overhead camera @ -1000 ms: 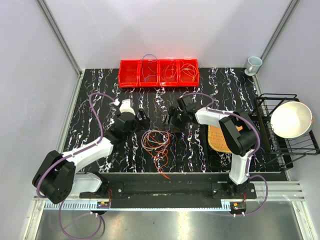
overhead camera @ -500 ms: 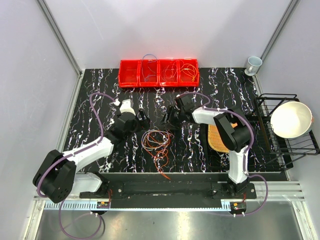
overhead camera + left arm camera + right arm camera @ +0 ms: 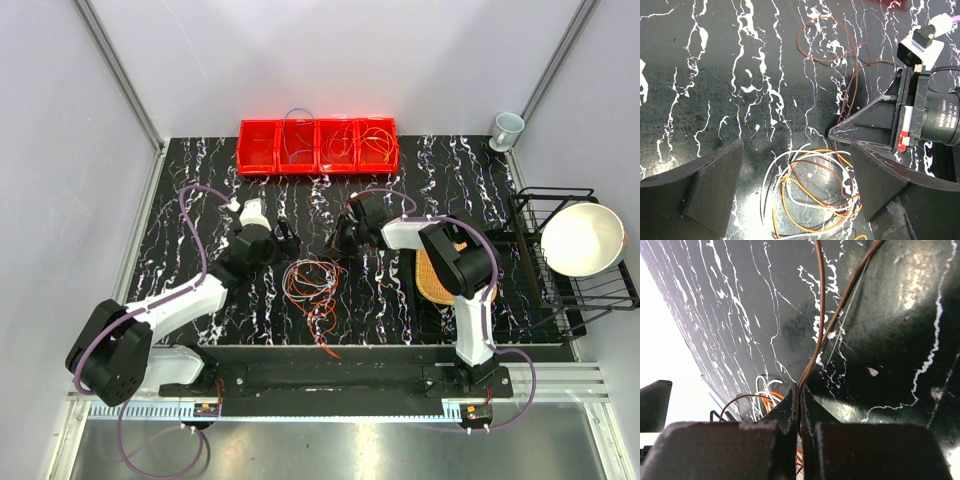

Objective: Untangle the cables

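Observation:
The cables (image 3: pixel 312 285) lie in a loose tangle of orange, red, white and brown loops on the black marbled table, between the two grippers. My left gripper (image 3: pixel 285 238) stands open just above-left of the tangle; in the left wrist view its fingers (image 3: pixel 695 195) straddle the orange and white loops (image 3: pixel 810 200) without touching them. My right gripper (image 3: pixel 340 240) is shut on a brown cable (image 3: pixel 821 315) at the tangle's upper right edge. That cable runs out from its closed tips (image 3: pixel 800 390) across the table. The right gripper (image 3: pixel 875 125) also shows in the left wrist view.
Red bins (image 3: pixel 318 147) at the back hold more thin cables. A woven yellow mat (image 3: pixel 435 280) lies under the right arm. A black wire rack (image 3: pixel 560 290) with a white bowl (image 3: pixel 582 238) stands at the right edge, a cup (image 3: pixel 507 128) in the back corner.
My right gripper has closed from open onto the brown cable and shifted slightly left toward the tangle. The left arm has not moved.

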You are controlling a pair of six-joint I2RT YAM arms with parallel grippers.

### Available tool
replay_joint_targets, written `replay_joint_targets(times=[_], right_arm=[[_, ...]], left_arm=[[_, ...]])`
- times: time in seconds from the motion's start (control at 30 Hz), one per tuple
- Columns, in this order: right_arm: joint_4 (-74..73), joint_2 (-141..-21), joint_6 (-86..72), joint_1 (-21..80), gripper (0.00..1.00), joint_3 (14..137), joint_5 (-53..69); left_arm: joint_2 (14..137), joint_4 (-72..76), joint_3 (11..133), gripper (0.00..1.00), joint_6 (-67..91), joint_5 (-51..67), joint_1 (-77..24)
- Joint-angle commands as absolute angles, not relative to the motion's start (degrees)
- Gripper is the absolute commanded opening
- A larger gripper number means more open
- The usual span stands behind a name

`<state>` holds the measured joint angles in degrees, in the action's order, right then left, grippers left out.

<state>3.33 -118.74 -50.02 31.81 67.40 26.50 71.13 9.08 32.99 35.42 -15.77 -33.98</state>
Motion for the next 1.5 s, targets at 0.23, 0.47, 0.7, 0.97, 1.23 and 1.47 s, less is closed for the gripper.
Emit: replay_joint_targets(times=[0.23, 0.47, 0.7, 0.97, 1.23, 1.47], right_arm=[[-2.9, -110.0, -47.5, 31.8, 0.0, 67.0, 24.1], [-11.2, -101.8, -44.4, 31.8, 0.0, 71.7, 24.3], [-18.9, -93.8, -41.7, 28.9, 0.0, 77.5, 23.2], [-25.9, -91.0, -38.6, 22.4, 0.0, 88.6, 23.3], [-31.9, -96.9, -35.2, 17.1, 0.0, 102.5, 23.4], [-34.5, -103.9, -33.8, 13.0, 0.0, 112.8, 23.3]], left_arm=[[70.4, 12.3, 34.7, 0.89, 34.3, -16.9, -34.2], [68.8, 13.1, 33.1, 0.89, 34.6, -17.1, -34.2], [68.6, 13.3, 32.9, 0.89, 34.7, -17.0, -34.2], [68.1, 13.6, 32.3, 0.89, 34.9, -17.1, -34.2], [67.9, 14.0, 32.0, 0.89, 35.0, -17.3, -34.2], [67.7, 14.6, 31.6, 0.89, 35.2, -17.4, -34.3]])
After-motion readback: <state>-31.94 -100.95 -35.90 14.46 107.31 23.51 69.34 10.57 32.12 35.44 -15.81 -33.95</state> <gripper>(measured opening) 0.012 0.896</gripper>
